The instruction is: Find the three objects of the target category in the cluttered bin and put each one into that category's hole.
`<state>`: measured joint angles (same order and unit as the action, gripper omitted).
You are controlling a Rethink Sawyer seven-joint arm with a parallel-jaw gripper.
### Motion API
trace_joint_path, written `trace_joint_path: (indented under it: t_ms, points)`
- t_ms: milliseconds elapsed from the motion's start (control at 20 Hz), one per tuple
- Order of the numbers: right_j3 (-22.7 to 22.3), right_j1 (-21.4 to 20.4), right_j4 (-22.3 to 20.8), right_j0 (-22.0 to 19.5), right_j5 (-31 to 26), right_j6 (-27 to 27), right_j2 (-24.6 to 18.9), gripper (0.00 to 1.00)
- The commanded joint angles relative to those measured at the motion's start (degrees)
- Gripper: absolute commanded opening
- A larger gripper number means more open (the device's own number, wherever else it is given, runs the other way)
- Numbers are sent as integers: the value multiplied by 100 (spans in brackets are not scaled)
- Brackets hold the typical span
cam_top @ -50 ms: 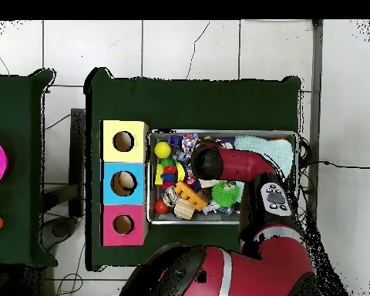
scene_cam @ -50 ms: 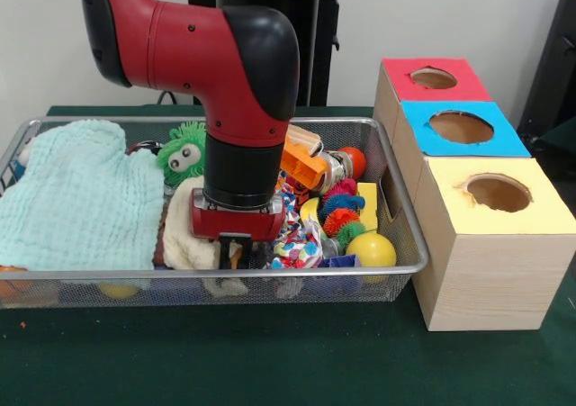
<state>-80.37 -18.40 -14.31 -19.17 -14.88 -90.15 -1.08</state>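
Observation:
My gripper (scene_cam @ -50 ms: 236, 249) is lowered into the wire bin (scene_cam @ -50 ms: 407, 244), near its front wall, just in front of a cream cloth (scene_cam @ -50 ms: 180, 230). Its tips sit among the clutter, beside a colourful patterned cloth (scene_cam @ -50 ms: 295, 237), and I cannot tell how they stand. In the overhead view the arm's black wrist (cam_top @ -50 ms: 206, 162) hides the gripper. Right of the bin stand three boxes, each with a round hole on top: red (scene_cam @ -50 ms: 396, 80), blue (scene_cam @ -50 ms: 418, 125) and yellow (scene_cam @ -50 ms: 445, 194). Something pale shows inside the blue box's hole (cam_top @ -50 ms: 125, 183).
A mint green cloth (scene_cam @ -50 ms: 76, 194) covers the bin's left half. Also in the bin are a green fuzzy toy with eyes (scene_cam @ -50 ms: 184, 152), an orange block (scene_cam @ -50 ms: 301, 165), a red ball (scene_cam @ -50 ms: 354, 161), a string of coloured pompoms (scene_cam @ -50 ms: 342, 210) and a yellow ball (scene_cam @ -50 ms: 371, 249).

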Motion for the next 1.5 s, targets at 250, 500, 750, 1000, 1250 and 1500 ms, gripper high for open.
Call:
trace_joint_path:
  t_ms: [250, 500, 750, 1000, 1250, 1500]
  points:
    - [-1290, -948, 341, 301, -1664, -685, -145, 0]
    - [-1579, -1338, 596, 465, -1797, -1033, -124, 0]
    - [-1856, -1470, 724, 453, -1535, -1173, -128, 0]
    - [-2056, -1603, 922, 529, -1470, -1254, -113, 0]
    - [-2223, -1708, 1134, 609, -1432, -1341, -104, 0]
    - [-2377, -1759, 1319, 563, -1408, -1266, -158, 0]
